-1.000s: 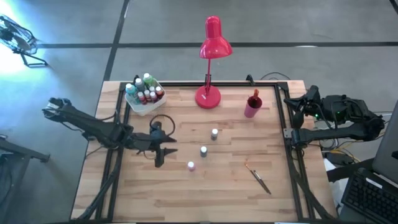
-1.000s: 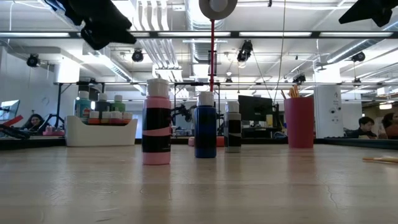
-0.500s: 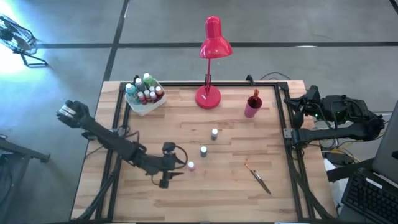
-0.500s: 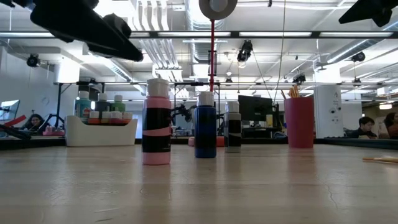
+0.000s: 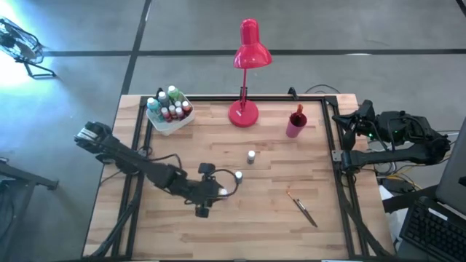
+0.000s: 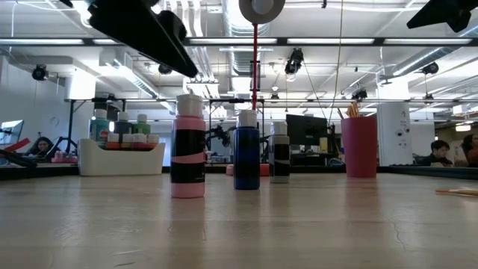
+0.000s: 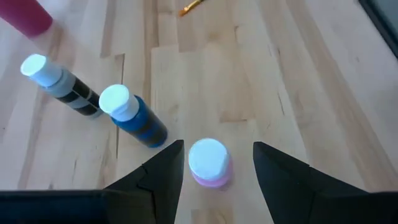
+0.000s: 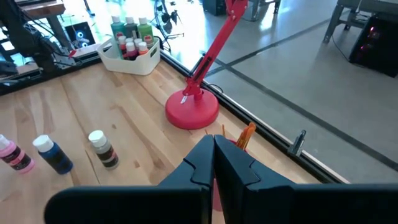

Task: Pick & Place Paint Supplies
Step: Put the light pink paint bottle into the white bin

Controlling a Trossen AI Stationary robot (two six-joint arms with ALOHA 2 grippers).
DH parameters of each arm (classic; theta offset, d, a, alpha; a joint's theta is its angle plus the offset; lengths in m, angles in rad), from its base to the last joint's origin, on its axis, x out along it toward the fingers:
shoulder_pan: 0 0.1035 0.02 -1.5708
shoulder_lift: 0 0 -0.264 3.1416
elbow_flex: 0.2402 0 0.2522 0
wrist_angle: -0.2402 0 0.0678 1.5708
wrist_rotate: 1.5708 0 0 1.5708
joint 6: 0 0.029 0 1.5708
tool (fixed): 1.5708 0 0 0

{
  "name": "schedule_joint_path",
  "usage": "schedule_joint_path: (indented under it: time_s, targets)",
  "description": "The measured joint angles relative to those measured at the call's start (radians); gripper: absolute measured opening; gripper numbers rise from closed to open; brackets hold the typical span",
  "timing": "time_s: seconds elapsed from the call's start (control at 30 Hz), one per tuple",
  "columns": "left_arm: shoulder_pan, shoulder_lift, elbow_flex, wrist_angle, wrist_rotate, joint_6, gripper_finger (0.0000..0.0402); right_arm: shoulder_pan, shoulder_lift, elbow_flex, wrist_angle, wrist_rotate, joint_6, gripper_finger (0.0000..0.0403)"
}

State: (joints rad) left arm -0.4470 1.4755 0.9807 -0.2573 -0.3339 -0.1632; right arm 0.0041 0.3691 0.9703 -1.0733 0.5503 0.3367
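We see left gripper [image 7: 211,171] fingers spread, released, straddling pink bottle [image 7: 209,163] without touching, mid-desk toward front edge. Blue bottle [image 7: 132,114] just beside, grey bottle [image 7: 60,83] farther back. Right gripper [image 8: 214,163] clenched, empty, at desk's right edge.

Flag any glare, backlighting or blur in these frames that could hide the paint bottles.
Low view: bright ceiling lights backlight the pink bottle and blue bottle, darkening their labels. High view: glare at the floor's top-left corner, away from the table. Left wrist view: the left gripper fingers are soft, the pink bottle's cap is sharp enough.
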Motion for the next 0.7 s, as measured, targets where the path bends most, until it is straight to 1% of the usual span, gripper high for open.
schedule_joint_path:
  time_s: [0.2,0.33,0.47,0.6,0.7]
  targets:
    - [0.032,0.056,0.074,-0.059,0.066,0.007,0.0197,0.0,0.0,0.0,0.0,0.0,0.0,0.0008]
    - [0.05,0.081,0.108,-0.121,0.073,0.007,0.0197,0.0,0.0,0.0,0.0,0.0,0.0,0.0008]
    - [0.071,0.096,0.114,-0.136,0.092,0.005,0.0197,0.0,0.0,0.0,0.0,0.0,0.0,0.0008]
    - [0.089,0.101,0.114,-0.14,0.147,-0.01,0.0197,0.0,0.0,0.0,0.0,0.0,0.0,0.0008]
    - [0.093,0.102,0.113,-0.141,0.164,-0.015,0.0197,0.0,0.0,0.0,0.0,0.0,0.0,0.0008]
